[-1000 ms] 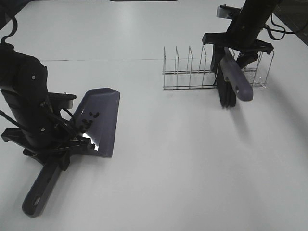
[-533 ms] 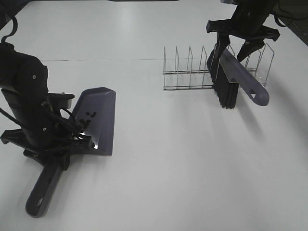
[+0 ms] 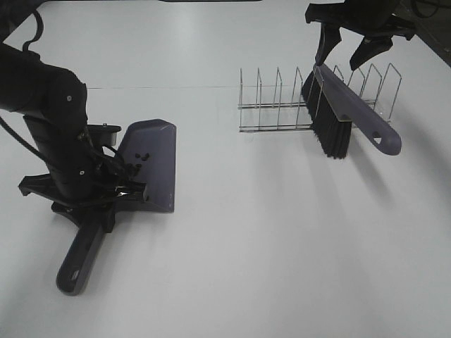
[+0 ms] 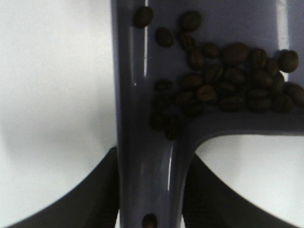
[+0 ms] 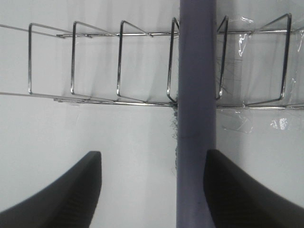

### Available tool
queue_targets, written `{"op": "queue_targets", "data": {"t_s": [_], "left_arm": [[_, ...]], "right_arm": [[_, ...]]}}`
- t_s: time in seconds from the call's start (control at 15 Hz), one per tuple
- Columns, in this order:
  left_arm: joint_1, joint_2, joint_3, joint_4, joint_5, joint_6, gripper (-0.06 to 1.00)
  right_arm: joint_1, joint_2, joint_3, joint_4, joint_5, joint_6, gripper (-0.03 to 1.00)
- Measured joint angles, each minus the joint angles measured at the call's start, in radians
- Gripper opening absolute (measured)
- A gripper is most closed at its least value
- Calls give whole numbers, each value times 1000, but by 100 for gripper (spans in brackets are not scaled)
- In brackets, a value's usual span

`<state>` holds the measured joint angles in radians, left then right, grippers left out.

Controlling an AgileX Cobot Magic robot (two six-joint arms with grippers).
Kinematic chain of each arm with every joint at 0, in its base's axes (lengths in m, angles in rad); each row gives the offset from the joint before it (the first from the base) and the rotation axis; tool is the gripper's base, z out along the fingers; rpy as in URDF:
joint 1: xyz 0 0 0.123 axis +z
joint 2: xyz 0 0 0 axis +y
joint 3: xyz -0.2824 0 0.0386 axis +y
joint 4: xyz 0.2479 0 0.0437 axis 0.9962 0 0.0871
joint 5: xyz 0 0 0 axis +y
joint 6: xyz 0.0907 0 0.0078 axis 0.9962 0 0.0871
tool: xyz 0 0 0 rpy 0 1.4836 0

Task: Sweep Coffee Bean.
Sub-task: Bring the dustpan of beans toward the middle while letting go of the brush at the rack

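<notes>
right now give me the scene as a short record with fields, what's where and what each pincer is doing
dustpan: flat on the white table, handle gripped by the left pincer
coffee beans: piled inside the dustpan near its handle end
brush: resting in the wire rack, bristles down, handle sticking out toward the front right
right pincer: open, above the brush, not gripping it
stray beans on table: none visible
</notes>
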<state>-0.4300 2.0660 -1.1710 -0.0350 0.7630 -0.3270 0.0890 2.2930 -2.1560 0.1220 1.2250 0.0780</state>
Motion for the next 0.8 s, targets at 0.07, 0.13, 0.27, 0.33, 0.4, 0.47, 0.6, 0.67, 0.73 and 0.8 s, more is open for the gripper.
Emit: {"op": "queue_targets", "data": {"t_s": [0.07,0.13,0.27,0.33,0.4,0.47,0.6,0.67,0.73,0.8], "left_arm": [[0,18,-29,0,6,0,32],[0,23,-42,-1,9,0,32],[0,28,-52,-3,15,0,32],[0,31,-62,-6,21,0,33],[0,33,-69,-12,26,-1,40],[0,38,-83,-23,33,-3,51],[0,49,-116,-27,68,-3,64],[0,51,-132,-27,98,4,66],[0,49,-147,-26,118,11,67],[0,40,-164,-26,139,32,67]], "right_arm": [[2,-15,0,5,0,-3,57],[2,-27,0,5,0,-3,57],[2,-48,0,5,0,-5,57],[2,-55,0,5,0,-7,57],[2,-59,0,6,0,-7,57],[2,-67,0,6,0,-8,57],[2,-89,0,6,-2,-8,57],[2,-103,0,6,-2,-8,57],[2,-118,0,6,-2,-8,57],[2,-138,7,6,-2,-8,57]]}}
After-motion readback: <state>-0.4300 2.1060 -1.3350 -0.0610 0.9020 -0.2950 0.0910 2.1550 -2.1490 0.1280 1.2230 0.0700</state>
